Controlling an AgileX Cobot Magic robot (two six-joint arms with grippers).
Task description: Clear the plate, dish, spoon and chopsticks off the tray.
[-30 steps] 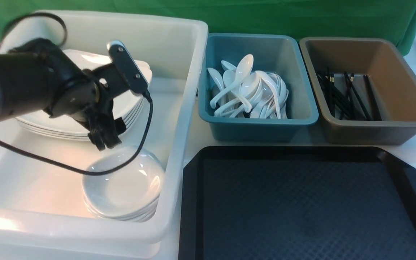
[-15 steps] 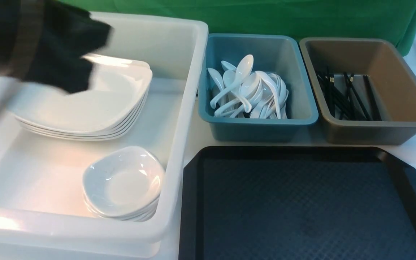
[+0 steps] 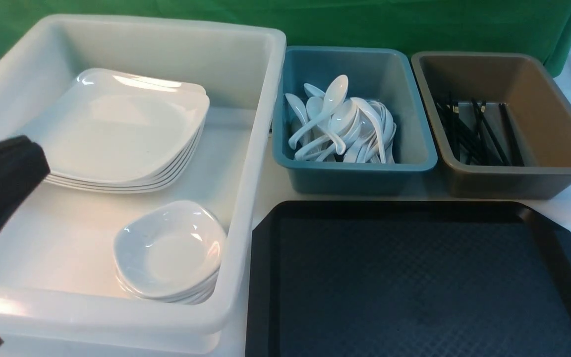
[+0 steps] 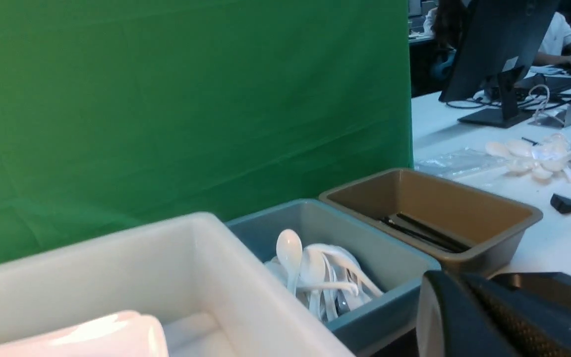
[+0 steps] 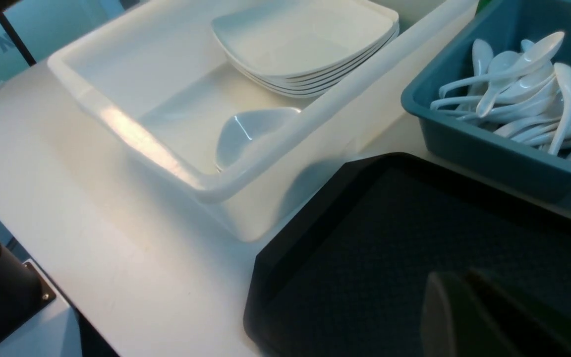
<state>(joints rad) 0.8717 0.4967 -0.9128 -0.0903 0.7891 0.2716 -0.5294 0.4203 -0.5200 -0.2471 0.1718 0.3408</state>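
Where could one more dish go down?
The black tray floor is bare. In the white bin, bare floor lies left of the dish stack, below the plates. The teal bin is crowded with spoons.

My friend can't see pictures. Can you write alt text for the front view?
An empty black tray sits to the right of a white bin with stacked plates and dishes, and in front of a teal bin of spoons and a brown bin of chopsticks.
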